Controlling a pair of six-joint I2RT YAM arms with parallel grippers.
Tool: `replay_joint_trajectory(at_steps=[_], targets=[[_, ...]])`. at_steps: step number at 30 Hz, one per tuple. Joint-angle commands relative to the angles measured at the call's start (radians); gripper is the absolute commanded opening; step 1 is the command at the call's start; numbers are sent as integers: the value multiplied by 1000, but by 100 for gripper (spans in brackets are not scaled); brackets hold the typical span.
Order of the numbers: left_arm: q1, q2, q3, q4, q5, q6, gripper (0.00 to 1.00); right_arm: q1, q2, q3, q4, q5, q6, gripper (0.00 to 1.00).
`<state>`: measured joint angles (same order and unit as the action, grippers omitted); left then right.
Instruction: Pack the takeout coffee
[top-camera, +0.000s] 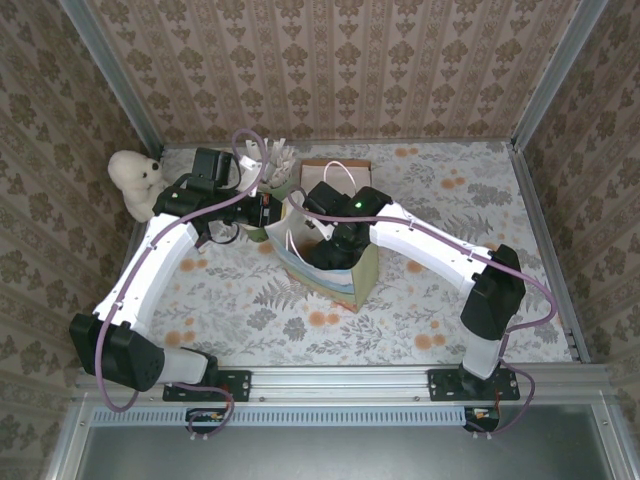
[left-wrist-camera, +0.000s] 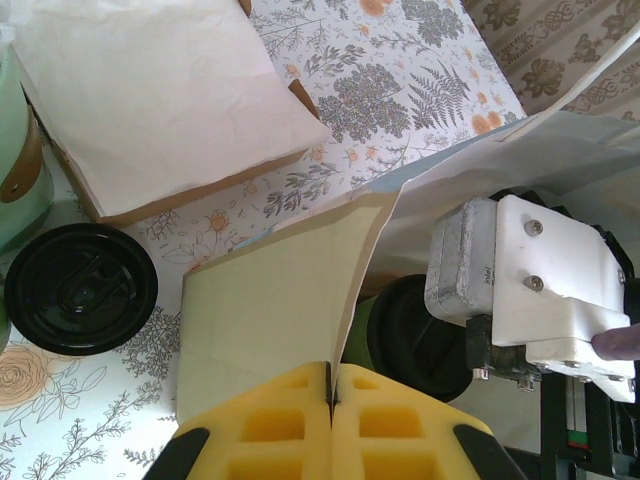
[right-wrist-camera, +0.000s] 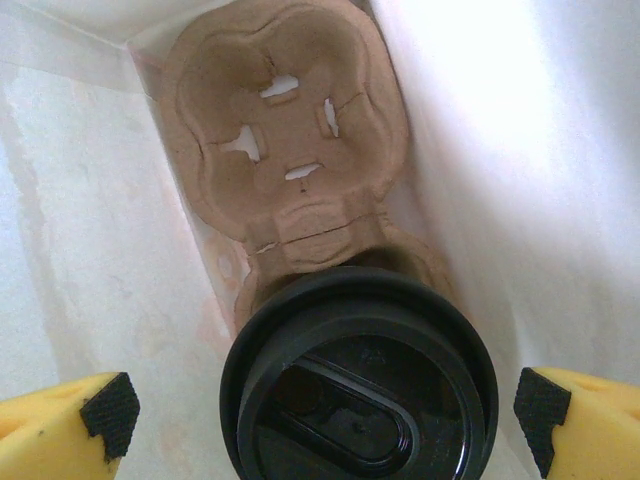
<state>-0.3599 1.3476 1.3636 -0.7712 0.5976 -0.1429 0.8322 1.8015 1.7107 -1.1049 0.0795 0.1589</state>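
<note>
Floral-print tablecloth (top-camera: 450, 200), beige damask-wallpaper walls (top-camera: 350, 70), left gripper (left-wrist-camera: 332, 385) clenched on white paper bag (left-wrist-camera: 270, 300) rim, right gripper (right-wrist-camera: 328, 415) released inside bag, straddling dark green paper cup with black plastic lid (right-wrist-camera: 360, 380) over brown moulded-pulp cup tray (right-wrist-camera: 290, 120)

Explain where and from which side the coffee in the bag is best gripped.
The coffee is probably best taken by its round lid rim, from straight above: it stands upright in the carrier and the bag walls close off its sides.
</note>
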Motion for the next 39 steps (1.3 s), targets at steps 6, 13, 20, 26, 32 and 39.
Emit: replay_joint_trajectory(at_steps=[6, 13, 20, 26, 32, 39], targets=[[-1, 8, 22, -1, -8, -11, 0, 7, -23, -14, 10, 51, -13, 100], [-1, 10, 18, 1, -6, -10, 0, 6, -23, -19, 7, 54, -13, 100], [-1, 9, 15, 3, -6, -11, 0, 8, -42, -27, 27, 61, -13, 100], [-1, 9, 15, 10, -6, -16, 0, 9, -96, -58, 83, 65, -14, 100], [-2, 7, 16, 13, -15, -37, 0, 27, -281, -159, 312, 53, -49, 100], [-6, -1, 11, 25, -42, -136, 0, 26, -576, -402, 716, -5, -43, 100]])
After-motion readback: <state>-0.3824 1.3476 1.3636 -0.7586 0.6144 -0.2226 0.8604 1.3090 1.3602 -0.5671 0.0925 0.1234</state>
